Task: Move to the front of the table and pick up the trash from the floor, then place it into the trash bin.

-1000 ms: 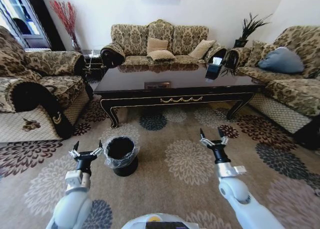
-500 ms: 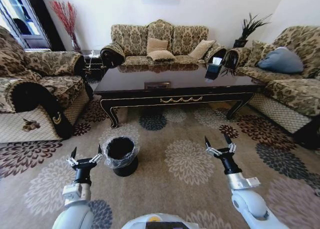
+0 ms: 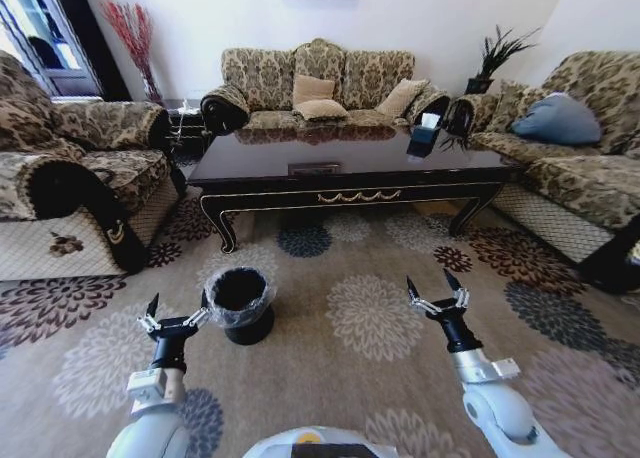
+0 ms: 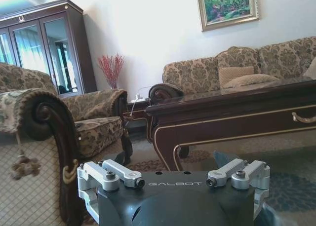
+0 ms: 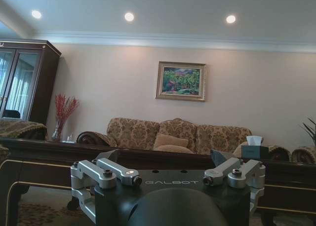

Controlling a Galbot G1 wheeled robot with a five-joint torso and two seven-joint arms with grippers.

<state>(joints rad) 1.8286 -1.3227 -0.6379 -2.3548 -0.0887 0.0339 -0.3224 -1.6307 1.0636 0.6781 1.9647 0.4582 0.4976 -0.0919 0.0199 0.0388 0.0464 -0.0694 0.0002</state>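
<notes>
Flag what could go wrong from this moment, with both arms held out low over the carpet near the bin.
1. The left gripper hangs open right beside the trash bin; a small swing could snag its loose plastic liner or tip it.
2. The busy flowered carpet could hide small pale litter.
3. Driving on toward the table could bring the open right gripper against its front rail.

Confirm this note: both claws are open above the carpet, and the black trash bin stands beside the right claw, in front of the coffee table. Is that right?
Not quite. In the head view the trash bin stands beside the left claw, not the right claw. Otherwise correct: both claws are open above the carpet, and the bin is in front of the coffee table.
</notes>
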